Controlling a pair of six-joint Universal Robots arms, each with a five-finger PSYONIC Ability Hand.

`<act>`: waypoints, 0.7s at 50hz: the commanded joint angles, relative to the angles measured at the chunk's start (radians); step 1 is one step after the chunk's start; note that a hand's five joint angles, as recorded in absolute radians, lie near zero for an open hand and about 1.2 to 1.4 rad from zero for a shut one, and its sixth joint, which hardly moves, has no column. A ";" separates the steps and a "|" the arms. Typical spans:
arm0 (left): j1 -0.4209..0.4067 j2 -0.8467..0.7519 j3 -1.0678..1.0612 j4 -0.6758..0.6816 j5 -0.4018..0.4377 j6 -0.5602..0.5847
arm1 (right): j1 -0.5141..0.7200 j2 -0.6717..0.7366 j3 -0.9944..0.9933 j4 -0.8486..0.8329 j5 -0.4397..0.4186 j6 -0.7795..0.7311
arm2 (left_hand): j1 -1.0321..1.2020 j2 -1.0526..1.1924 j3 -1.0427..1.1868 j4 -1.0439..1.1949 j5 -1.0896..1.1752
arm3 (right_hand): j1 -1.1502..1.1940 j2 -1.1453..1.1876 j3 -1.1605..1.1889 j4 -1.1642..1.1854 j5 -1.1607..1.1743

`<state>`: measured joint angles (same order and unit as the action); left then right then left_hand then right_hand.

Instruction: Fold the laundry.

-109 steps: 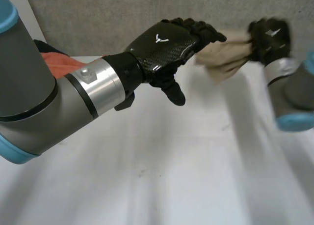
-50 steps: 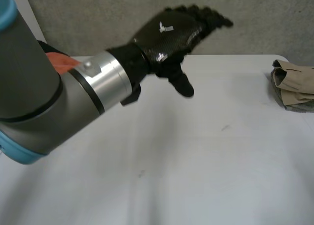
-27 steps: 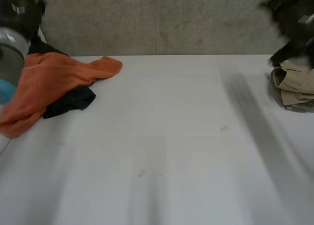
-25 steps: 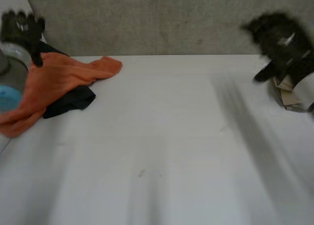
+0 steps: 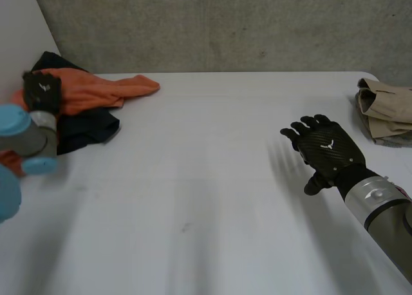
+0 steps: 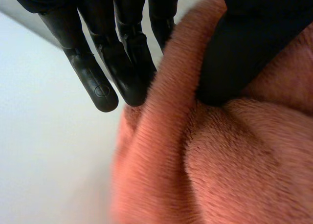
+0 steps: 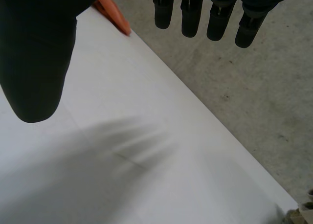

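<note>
Left wrist view: the left hand is grasping the orange cloth, pinching a ridge of it between straight fingers and thumb. The right hand is hovering released over the bare surface, with the folded beige cloth lying off its outer side. Risk: the shallow pinch slipping on the lift, or dragging up the dark cloth lying under the palm. Half a second earlier the left hand was above the pile and the right hand was at the beige cloth.
</note>
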<state>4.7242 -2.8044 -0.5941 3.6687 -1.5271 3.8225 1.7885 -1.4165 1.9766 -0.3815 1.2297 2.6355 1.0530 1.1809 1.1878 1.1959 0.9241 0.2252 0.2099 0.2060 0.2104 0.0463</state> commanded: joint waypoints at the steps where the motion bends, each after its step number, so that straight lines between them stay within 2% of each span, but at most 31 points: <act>1: -0.099 0.399 -0.297 0.132 -0.091 -0.127 | -0.001 -0.018 -0.010 0.001 0.007 0.001 | 0.343 0.215 0.208 0.200 0.298 | -0.051 -0.035 -0.031 -0.036 -0.046; 5: -0.191 0.699 -0.487 0.162 -0.061 -0.277 | -0.001 -0.033 -0.012 0.003 0.010 0.004 | 0.343 0.215 0.208 0.200 0.298 | -0.051 -0.035 -0.031 -0.036 -0.046; 8: -0.255 0.811 -0.564 0.151 -0.047 -0.363 | -0.001 -0.045 -0.012 0.003 0.011 0.006 | 0.343 0.215 0.208 0.200 0.298 | -0.051 -0.035 -0.031 -0.036 -0.046; 9: -0.318 0.894 -0.631 0.125 -0.041 -0.430 | -0.001 -0.047 -0.010 0.003 0.011 0.006 | 0.343 0.215 0.208 0.200 0.298 | -0.051 -0.035 -0.031 -0.036 -0.046; 14: -0.461 1.031 -0.780 0.009 -0.022 -0.535 | -0.001 -0.076 -0.001 0.007 0.013 0.008 | 0.343 0.215 0.208 0.200 0.298 | -0.051 -0.035 -0.031 -0.036 -0.046; 19: -0.550 1.036 -0.937 -0.088 -0.031 -0.541 | -0.012 -0.091 0.008 0.012 0.011 0.012 | 0.343 0.215 0.208 0.200 0.298 | -0.051 -0.035 -0.031 -0.036 -0.046; 26: -0.688 0.857 -1.049 -0.160 -0.039 -0.528 | -0.041 -0.090 0.019 0.012 0.008 0.014 | 0.343 0.215 0.208 0.200 0.298 | -0.051 -0.035 -0.031 -0.036 -0.046; 27: -0.716 0.829 -1.046 -0.206 -0.042 -0.512 | -0.041 -0.090 0.019 0.012 0.008 0.015 | -0.110 -0.238 -0.245 -0.253 -0.155 | -0.051 -0.035 -0.031 -0.036 -0.046; 29: -0.739 0.821 -1.041 -0.286 -0.051 -0.476 | -0.040 -0.085 0.018 0.013 0.008 0.017 | -0.579 -0.707 -0.714 -0.722 -0.624 | -0.051 -0.035 -0.031 -0.036 -0.046; 32: -0.742 0.850 -1.026 -0.346 -0.062 -0.449 | -0.038 -0.078 0.007 0.016 0.008 0.015 | -0.681 -0.808 -0.815 -0.823 -0.726 | -0.051 -0.035 -0.031 -0.036 -0.046; 33: -0.745 0.902 -1.011 -0.373 -0.079 -0.443 | -0.037 -0.078 0.004 0.021 0.008 0.015 | -0.815 -0.943 -0.949 -0.958 -0.860 | -0.051 -0.035 -0.031 -0.036 -0.046; 35: -0.740 0.953 -1.003 -0.381 -0.088 -0.445 | -0.031 -0.078 -0.005 0.035 0.010 0.015 | -0.828 -0.956 -0.963 -0.971 -0.873 | -0.051 -0.035 -0.031 -0.036 -0.046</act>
<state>3.9907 -1.9556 -1.6364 3.3787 -1.5834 3.3462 1.7483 -1.5007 1.9905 -0.3664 1.2380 2.6509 0.3329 0.3634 0.3670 0.3535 0.1735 0.2252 0.2099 0.2060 0.2104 0.0463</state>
